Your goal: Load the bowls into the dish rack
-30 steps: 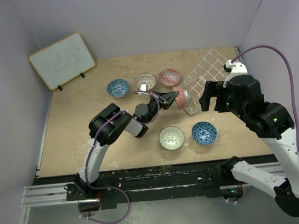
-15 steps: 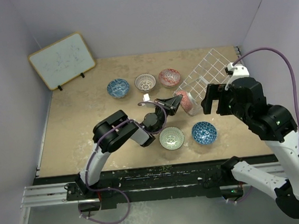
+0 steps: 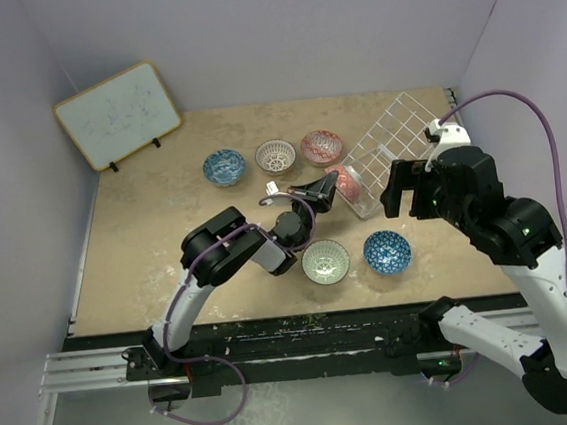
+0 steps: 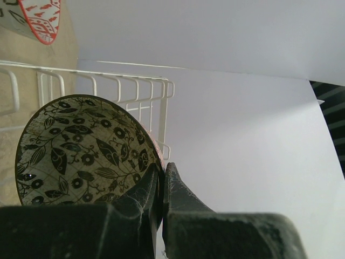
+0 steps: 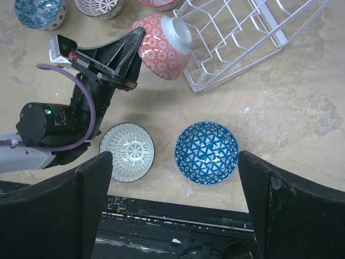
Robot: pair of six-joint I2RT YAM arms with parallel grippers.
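Bowl (image 4: 81, 151) rim pinched betw L jaws, tipped sideways just beside rack (image 5: 242, 32), R jaws spread wide

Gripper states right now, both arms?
Left gripper: shut on the rim of the round ceramic bowl, black leaf pattern inside, red outside.
Right gripper: open, holding nothing.
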